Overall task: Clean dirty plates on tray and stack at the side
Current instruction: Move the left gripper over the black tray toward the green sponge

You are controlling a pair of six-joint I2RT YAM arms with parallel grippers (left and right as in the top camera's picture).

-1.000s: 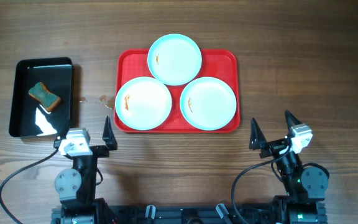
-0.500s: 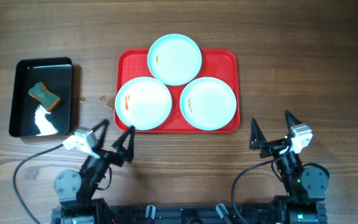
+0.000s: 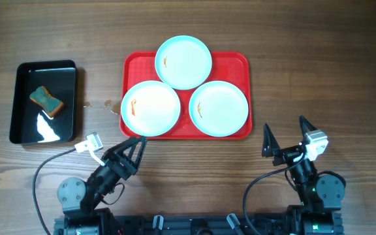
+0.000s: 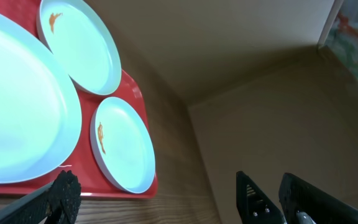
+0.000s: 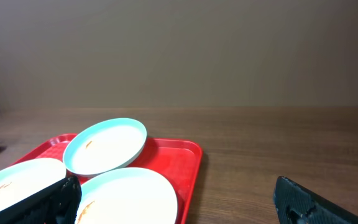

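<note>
A: Three round pale turquoise plates (image 3: 183,62), location?
B: All on the large red rectangular plastic tray (image 3: 237,62), each smeared orange.
A: Tools?
B: Left gripper (image 3: 132,145): fingers spread, empty, tilted, just beside the tray's near-left corner. Right gripper (image 3: 284,132): fingers spread, empty, apart from the tray.

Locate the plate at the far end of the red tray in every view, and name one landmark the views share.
Overhead: the far plate is top centre, overlapping the tray's far rim.
Left wrist: the far plate is top left, in a picture rolled sideways.
Right wrist: the far plate is left of centre, the farthest one back.
Shared landmark: the red tray beneath it.
</note>
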